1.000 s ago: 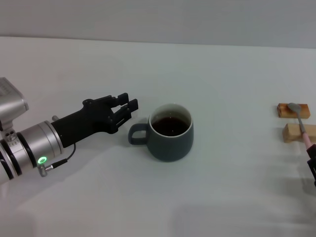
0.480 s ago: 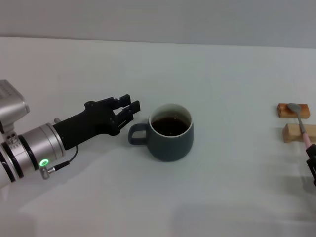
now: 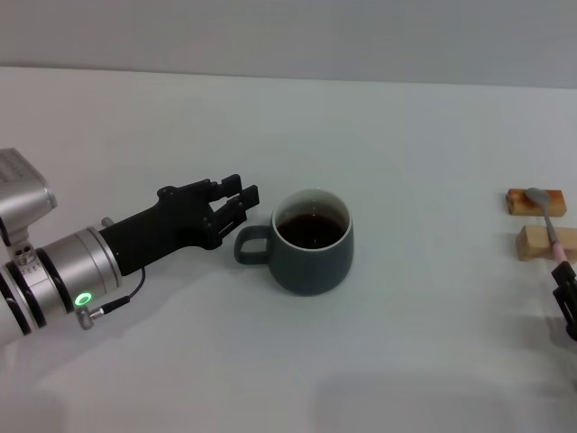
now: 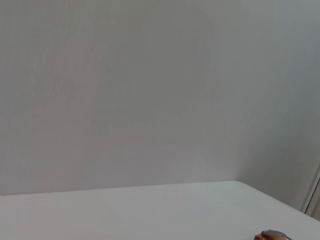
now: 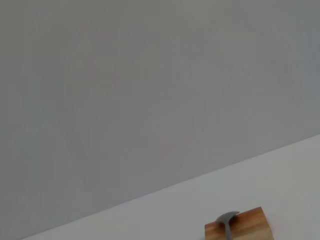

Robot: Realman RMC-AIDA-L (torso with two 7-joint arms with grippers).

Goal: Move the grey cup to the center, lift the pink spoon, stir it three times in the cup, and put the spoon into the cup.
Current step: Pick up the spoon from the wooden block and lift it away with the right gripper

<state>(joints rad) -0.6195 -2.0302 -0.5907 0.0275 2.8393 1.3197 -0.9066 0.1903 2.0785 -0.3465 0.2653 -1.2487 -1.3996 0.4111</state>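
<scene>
Plain white table (image 3: 406, 361), grey wall behind. Grey cup (image 3: 312, 241) w/ dark liquid sits near table centre, so that step looks done. Left gripper (image 3: 238, 203) just beside cup handle, fingers apart, holding nothing. Pink spoon (image 3: 551, 225) rests untouched across two wooden blocks (image 3: 535, 244). Right gripper (image 3: 568, 302) near its handle end; can't tell its fingers. Lift, stirring, drop-in all remain.

White table (image 3: 424, 361): grey cup (image 3: 311, 242), two wooden blocks (image 3: 539, 222).

Left gripper (image 3: 236, 200) — beside grey cup (image 3: 309, 241)
</scene>
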